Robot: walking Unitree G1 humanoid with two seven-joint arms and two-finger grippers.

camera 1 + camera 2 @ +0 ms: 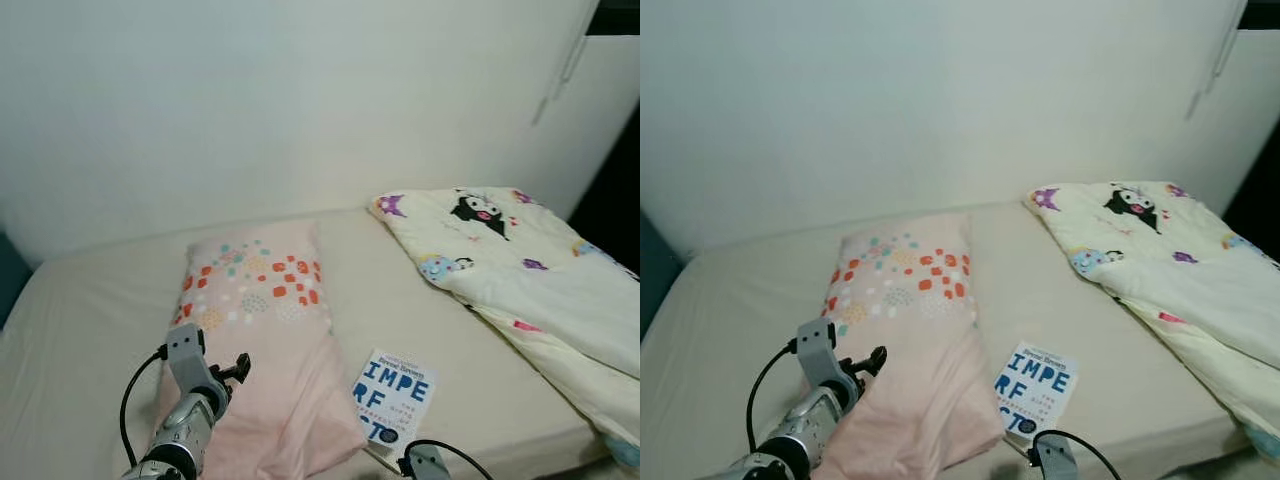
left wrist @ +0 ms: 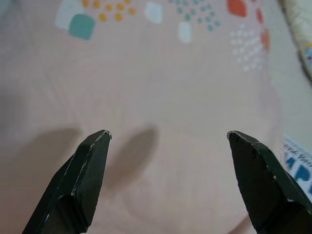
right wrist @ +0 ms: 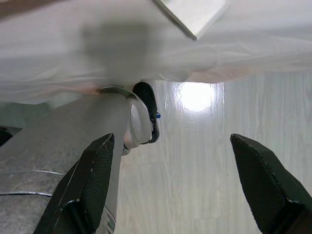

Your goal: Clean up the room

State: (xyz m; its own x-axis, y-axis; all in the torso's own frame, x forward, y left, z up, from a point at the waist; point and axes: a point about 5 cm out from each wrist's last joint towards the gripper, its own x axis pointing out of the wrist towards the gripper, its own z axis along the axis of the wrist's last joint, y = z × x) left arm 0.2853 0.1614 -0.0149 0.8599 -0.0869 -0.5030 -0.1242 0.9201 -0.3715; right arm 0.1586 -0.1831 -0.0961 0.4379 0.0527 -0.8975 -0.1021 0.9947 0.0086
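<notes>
1. Eye views: the left tool hangs over the pillow's near end; a book and a quilt lie to its right on the bed.
2. Left wrist view: fingers spread wide, empty; closing here may pinch only loose cloth, which could slip.
3. Right wrist view: the right tool, open, hangs below the bed edge, over the floor.

We're looking down at the bed, covered in a plain cream sheet and set against a pale wall. A pink pillow with coloured dots lies lengthwise near its middle, and just beside the pillow's lower corner a book with blue lettering lies flat near the front edge. Across the bed's right side we see a cream cartoon-print duvet spread out.
</notes>
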